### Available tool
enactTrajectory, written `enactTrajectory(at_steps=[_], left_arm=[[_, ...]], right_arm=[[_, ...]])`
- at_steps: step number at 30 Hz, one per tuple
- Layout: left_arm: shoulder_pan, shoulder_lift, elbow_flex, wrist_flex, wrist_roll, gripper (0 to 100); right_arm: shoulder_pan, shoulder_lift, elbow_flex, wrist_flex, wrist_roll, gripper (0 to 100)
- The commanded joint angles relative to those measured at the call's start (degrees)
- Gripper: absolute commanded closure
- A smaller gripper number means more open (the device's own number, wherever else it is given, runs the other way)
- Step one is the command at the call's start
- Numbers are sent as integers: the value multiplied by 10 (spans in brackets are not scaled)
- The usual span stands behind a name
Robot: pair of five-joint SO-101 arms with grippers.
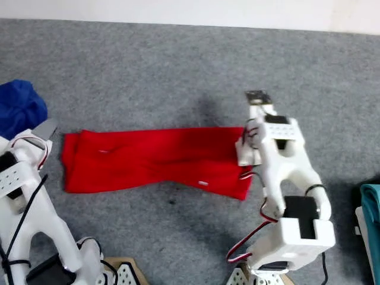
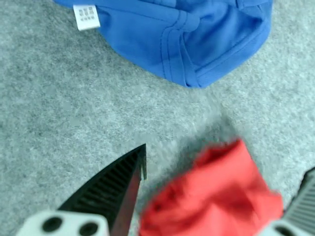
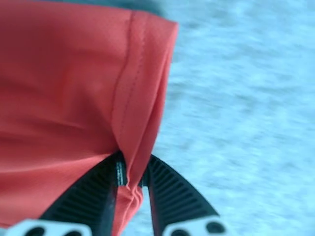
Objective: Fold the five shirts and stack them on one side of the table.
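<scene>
1. work surface: grey table [image 1: 178,59], seen fr. above in high view.

2. red shirt [image 1: 154,160]: lies flat as one long band across the middle of the table, running left-right betw. the two arms. the left end is squared off. the right end tapers to a corner at the near edge. a small white tag [image 1: 203,183] sits on the cloth near the near edge, right of centre.

3. right gripper [image 1: 249,151]: positioned at the right end of the red shirt. in right wrist view the right gripper [image 3: 132,172] is pinching the stitched hem of the red shirt [image 3: 64,88]. the two black ribbed fingers [image 3: 172,191] are pressed together w. a fold of cloth betw. them. the grey table [image 3: 246,98] is visible beside the hem.

4. left gripper [image 1: 46,129]: positioned at the left end of the red shirt, betw. it and the blue shirt [image 1: 21,107]. in left wrist view the left gripper [image 2: 227,162] is spread wide, w. one black finger [image 2: 118,187] on each side of the bunched end of the red shirt [image 2: 216,196]. cannot tell whether the fingers touch the cloth.

5. blue shirt [image 2: 197,34]: crumpled on the table [image 2: 59,113] at the far-left edge, near the red shirt's left end but apart fr. it. white label [image 2: 86,15] showing.

6. teal cloth [image 1: 371,205]: at the right edge of high view, beside the right arm's base, well apart fr. the red shirt.
</scene>
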Motion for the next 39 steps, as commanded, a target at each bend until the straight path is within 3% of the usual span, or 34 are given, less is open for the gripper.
enactTrajectory(at_steps=[1, 7, 12, 19, 24, 31, 39], left_arm=[[-7, -17, -1, -14, -1, 543], [-7, -17, -1, -14, -1, 543], [-7, -17, -1, -14, -1, 543], [-7, -17, 0, -14, -1, 543], [-7, -17, 0, -14, -1, 543], [-7, -17, 9, -15, -1, 543], [-7, -17, 57, -70, -1, 543]], right_arm=[[67, -5, -53, 14, 38, 991], [124, -5, -174, 100, 62, 991], [97, -5, -261, 166, 59, 991], [-47, -4, -388, 259, 1, 991], [-200, -1, -450, 293, -53, 991], [-426, 0, -477, 250, -96, 991], [-520, 47, -457, 139, -120, 991]])
